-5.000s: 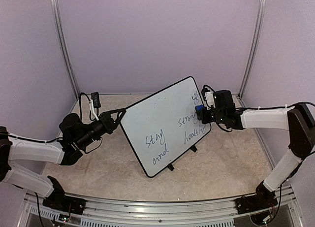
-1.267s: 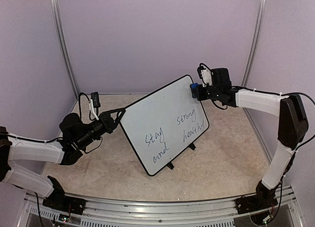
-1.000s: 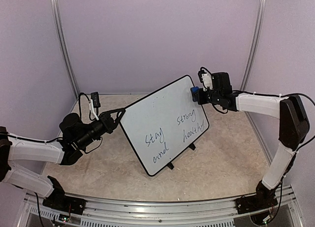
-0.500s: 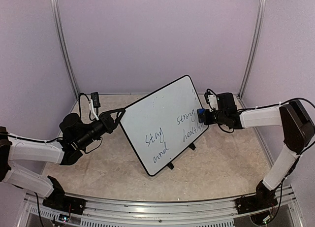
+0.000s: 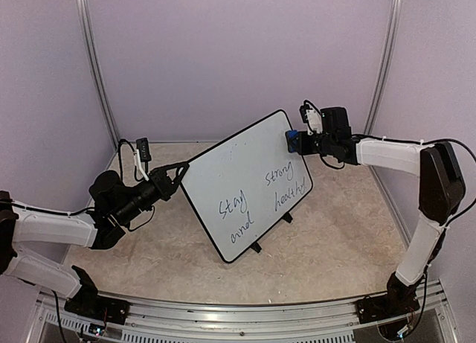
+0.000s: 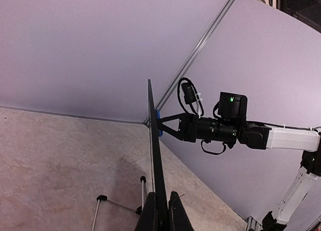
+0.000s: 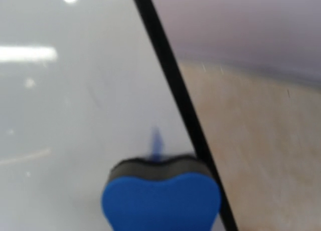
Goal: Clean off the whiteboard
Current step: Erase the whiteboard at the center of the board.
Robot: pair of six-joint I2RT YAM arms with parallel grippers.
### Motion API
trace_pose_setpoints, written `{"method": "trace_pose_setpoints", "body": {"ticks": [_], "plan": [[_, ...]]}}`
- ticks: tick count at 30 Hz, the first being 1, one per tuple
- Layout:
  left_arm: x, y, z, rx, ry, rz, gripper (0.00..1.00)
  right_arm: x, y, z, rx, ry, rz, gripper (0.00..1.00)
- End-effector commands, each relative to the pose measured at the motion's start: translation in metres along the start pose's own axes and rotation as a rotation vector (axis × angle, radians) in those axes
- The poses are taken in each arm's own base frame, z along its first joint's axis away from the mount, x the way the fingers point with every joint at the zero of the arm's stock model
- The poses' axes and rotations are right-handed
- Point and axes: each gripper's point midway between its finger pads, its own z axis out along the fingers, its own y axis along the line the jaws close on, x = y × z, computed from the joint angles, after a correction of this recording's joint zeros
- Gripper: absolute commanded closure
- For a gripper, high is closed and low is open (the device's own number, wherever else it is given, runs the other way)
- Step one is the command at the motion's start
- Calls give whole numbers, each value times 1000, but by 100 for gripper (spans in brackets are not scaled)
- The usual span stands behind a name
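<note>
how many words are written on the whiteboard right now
4. On the whiteboard, "stay" sits at lower left with "and" just beneath it. "strong" is to the right with "healthy" under it. None appears hidden.

Both arms are white shells, left arm (image 5: pixel 52 228) and right arm (image 5: pixel 387 153), linked by rounded black joints, with a thin black wire along each shell. Each base (image 5: pixel 93 306) is black. The left gripper (image 5: pixel 181 170) and right gripper (image 5: pixel 299 140) are black, with triangular finger frames. A white bracket (image 5: pixel 137 163) and a looped black cable (image 5: pixel 121 151) sit at each wrist. A green light (image 6: pixel 231 97) glows on the right wrist
</note>
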Motion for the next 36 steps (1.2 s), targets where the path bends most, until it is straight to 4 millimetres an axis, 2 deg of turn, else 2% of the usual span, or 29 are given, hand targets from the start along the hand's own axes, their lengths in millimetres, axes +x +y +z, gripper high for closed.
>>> {"method": "trace_pose_setpoints", "body": {"ticks": [1, 4, 8, 18, 23, 25, 27, 30, 36], "plan": [[14, -58, -4, 281, 92, 104, 100, -11, 14, 7, -52, 5, 21, 77], [13, -58, -5, 279, 88, 106, 100, -20, 14, 6, -50, -12, 34, 77], [12, -60, -5, 285, 87, 104, 100, -13, 10, 7, -32, 0, 59, 77], [11, -60, -5, 284, 83, 106, 100, 57, -17, 3, 52, 92, 157, 77], [11, -60, -5, 286, 84, 101, 100, 86, -19, -4, 43, 116, 183, 77], [12, -61, -5, 287, 87, 101, 100, 91, -18, -6, 37, 118, 190, 77], [12, -61, -4, 285, 88, 100, 100, 90, -15, -7, 23, 113, 192, 77], [11, -62, -3, 292, 89, 95, 100, 76, -10, -7, -6, 88, 186, 77], [10, -61, 2, 270, 103, 101, 100, 30, 3, -1, -58, 26, 173, 77]]}}
